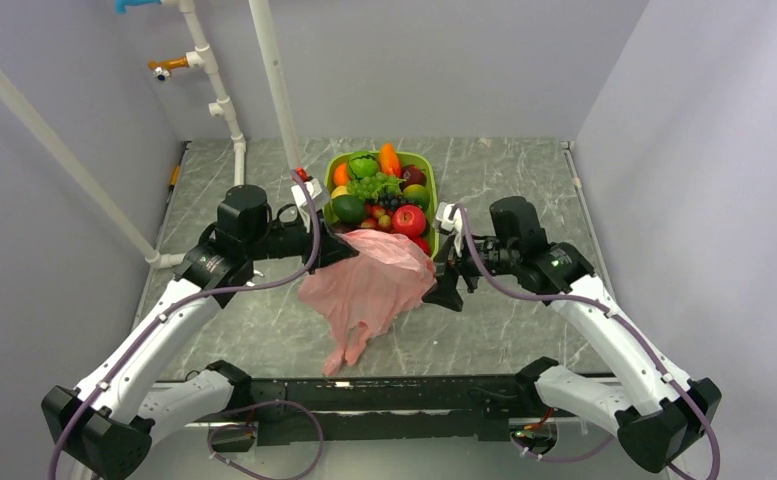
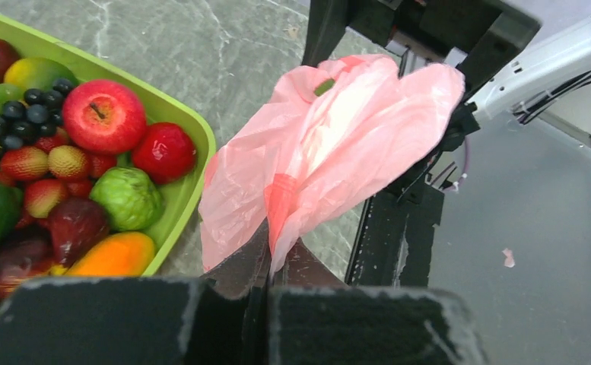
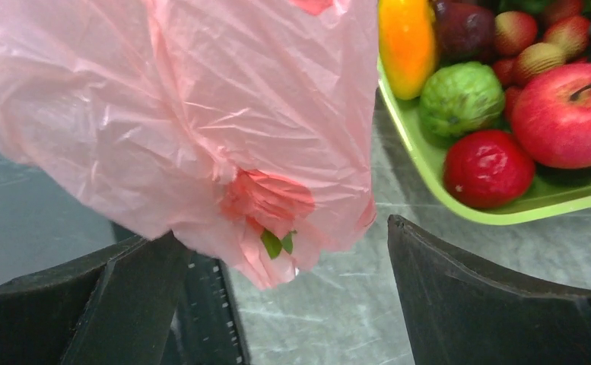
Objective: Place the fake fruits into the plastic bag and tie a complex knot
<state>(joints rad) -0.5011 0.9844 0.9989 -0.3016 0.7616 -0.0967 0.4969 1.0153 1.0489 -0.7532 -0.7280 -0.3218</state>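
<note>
The plastic bag (image 1: 369,280) hangs bunched and crumpled over the middle of the table (image 1: 524,200), just on the near side of the lime-green tray (image 1: 431,180). Its lower end trails down onto the tabletop toward the near edge. No fruit shows inside it, and its handles are not tied.

The fake fruits (image 1: 384,190) are all heaped in the tray, which sits toward the far edge of the table, about midway along it. A red apple (image 2: 103,115) lies on top at the tray's near side, with a smaller red fruit (image 2: 164,150) and a bumpy green one (image 2: 127,198) beside it.

The left gripper (image 2: 265,262) is clamped tight on the bag's left side. In the left wrist view a fold of pink film is pinched between its closed fingers and the rest fans upward from them.

The right gripper (image 3: 281,251) stands with its jaws spread wide at the bag's right side and grips nothing. In the right wrist view the pink film (image 3: 201,114) hangs in front of the gap between the two fingers. Whether either finger touches it cannot be told.
</note>
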